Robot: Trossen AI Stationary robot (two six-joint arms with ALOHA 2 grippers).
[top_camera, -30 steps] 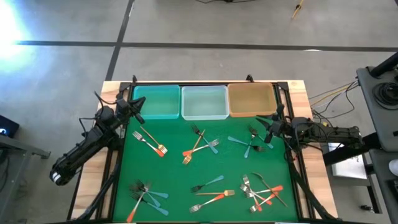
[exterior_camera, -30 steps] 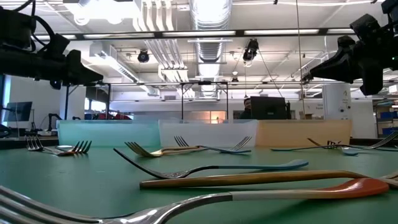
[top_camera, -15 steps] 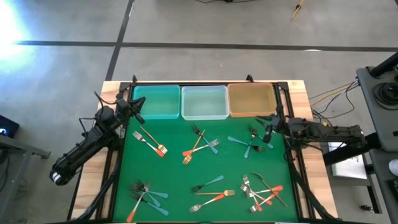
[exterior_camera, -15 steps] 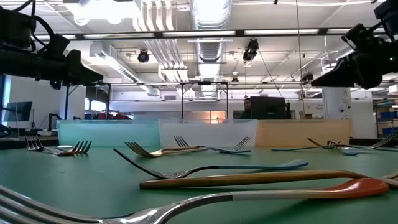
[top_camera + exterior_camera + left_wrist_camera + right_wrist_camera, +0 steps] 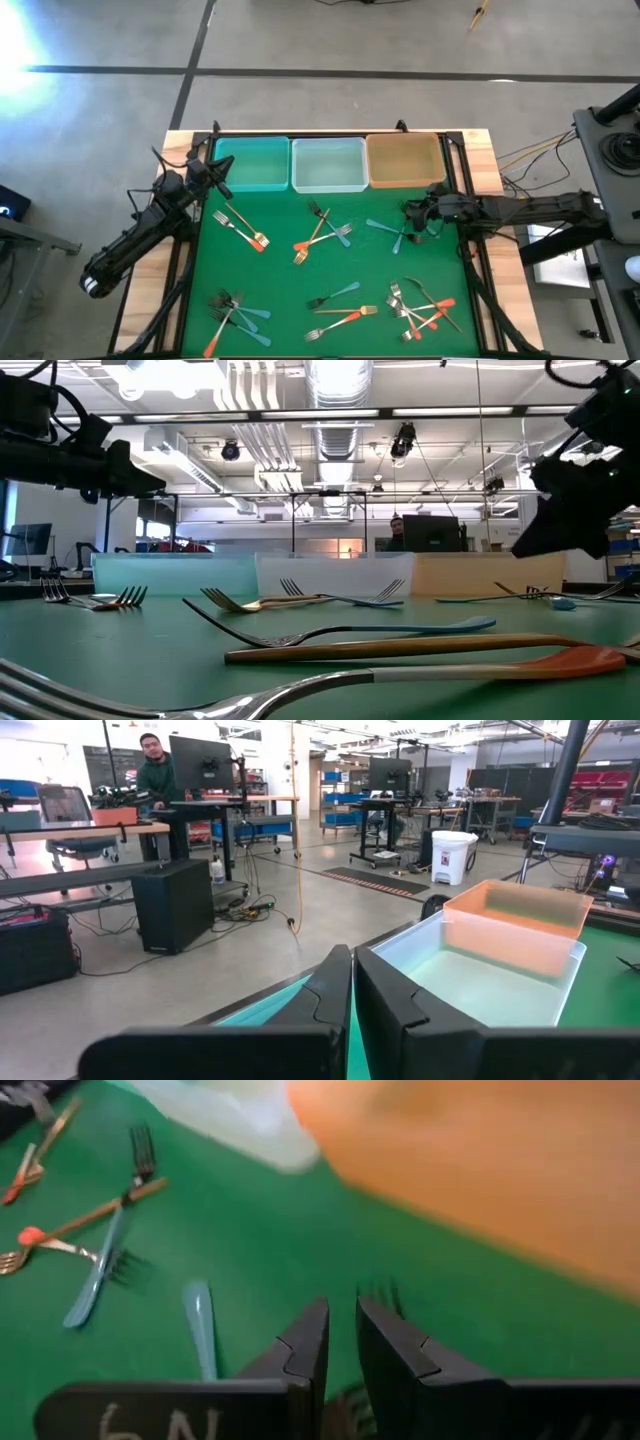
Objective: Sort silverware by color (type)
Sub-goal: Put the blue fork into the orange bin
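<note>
Table: a wooden top (image 5: 482, 160) covered by a green mat (image 5: 290, 270).
Bins: teal bin (image 5: 251, 163), clear bin (image 5: 328, 165) and orange bin (image 5: 404, 160) sat touching in a row along the far edge.
Silverware: forks (image 5: 322, 233) lay scattered in small crossed heaps over the mat.

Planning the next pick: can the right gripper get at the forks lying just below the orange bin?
Probably yes. The right gripper hangs right over those forks beside the orange bin, fingers slightly apart, with nothing between them.
</note>
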